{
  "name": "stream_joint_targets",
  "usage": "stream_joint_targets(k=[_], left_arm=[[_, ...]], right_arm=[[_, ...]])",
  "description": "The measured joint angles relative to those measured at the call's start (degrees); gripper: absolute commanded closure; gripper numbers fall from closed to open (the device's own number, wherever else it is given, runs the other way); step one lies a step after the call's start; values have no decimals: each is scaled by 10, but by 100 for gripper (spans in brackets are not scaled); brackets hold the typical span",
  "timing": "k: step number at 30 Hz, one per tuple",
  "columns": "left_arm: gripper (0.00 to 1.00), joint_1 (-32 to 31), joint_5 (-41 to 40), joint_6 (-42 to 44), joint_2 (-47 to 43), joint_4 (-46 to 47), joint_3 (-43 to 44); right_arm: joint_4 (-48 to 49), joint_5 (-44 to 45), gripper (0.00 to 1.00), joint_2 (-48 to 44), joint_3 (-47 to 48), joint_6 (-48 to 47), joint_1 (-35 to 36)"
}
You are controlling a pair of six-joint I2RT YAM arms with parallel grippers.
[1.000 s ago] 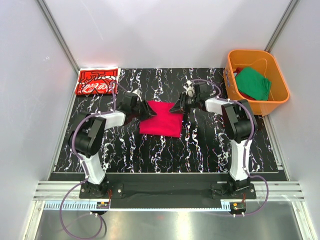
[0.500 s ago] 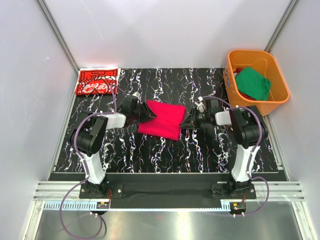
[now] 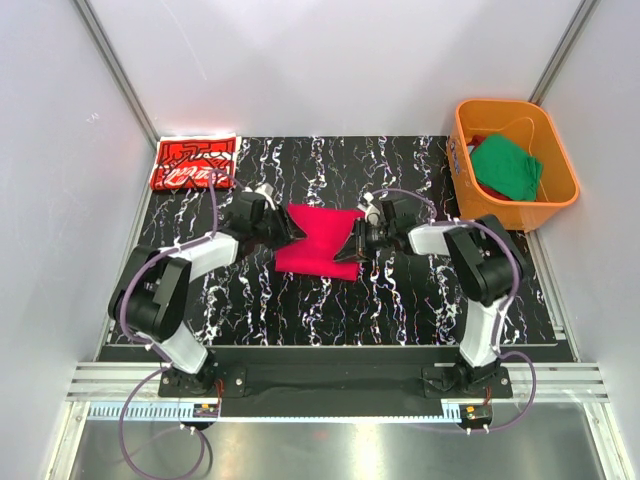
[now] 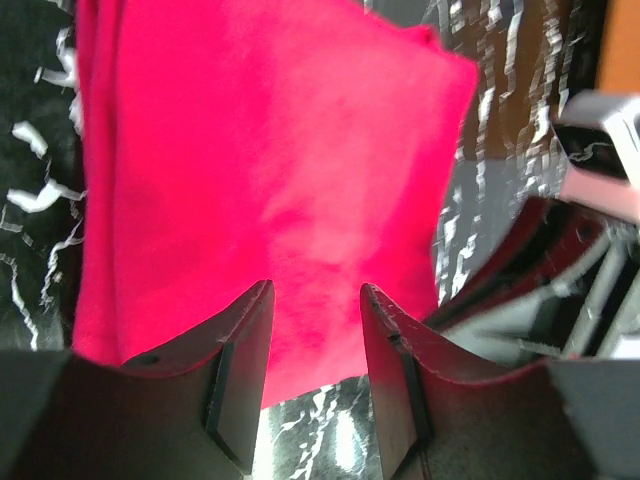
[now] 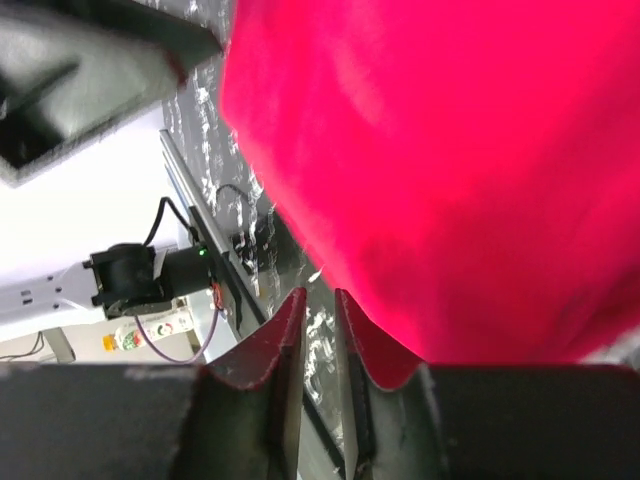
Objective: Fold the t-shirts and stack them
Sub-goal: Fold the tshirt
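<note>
**Crimson tee folded at mid-bench, a gripper at each side**

The plain crimson t-shirt (image 3: 318,240) lies folded into a rough rectangle at the middle of the black marbled bench (image 3: 400,300). Its cloth is smooth and unprinted, with layered edges showing along its left side. The left gripper (image 4: 315,290) sits at the shirt's left edge with its fingers apart, cloth and bench showing in the gap. The right gripper (image 5: 320,295) is at the near right corner, its fingers parted by only a narrow slit through which the bench shows. The red t-shirt with black line print (image 3: 195,162) and white lettering lies folded at the far left corner. The green t-shirt (image 3: 507,167) sits crumpled in the orange tub (image 3: 500,102).
</note>
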Motion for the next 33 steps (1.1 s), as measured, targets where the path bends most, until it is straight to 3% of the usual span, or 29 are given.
stream_joint_targets(k=[6, 15, 21, 27, 29, 33], left_arm=[[58, 1, -4, 1, 34, 14, -46], [57, -4, 8, -15, 22, 114, -109], [54, -46, -4, -15, -64, 49, -150], [49, -51, -26, -7, -151, -28, -146], [38, -45, -41, -2, -170, -51, -141], [30, -1, -68, 7, -185, -110, -119]], right_arm=[[46, -20, 86, 80, -1, 31, -2], [44, -29, 86, 26, -97, 5, -55], [-62, 30, 86, -62, -106, -44, -83], [-119, 49, 85, -120, -52, -45, -20], [-113, 50, 75, -111, -20, -35, 24], [-108, 60, 54, -73, 33, -25, 89]])
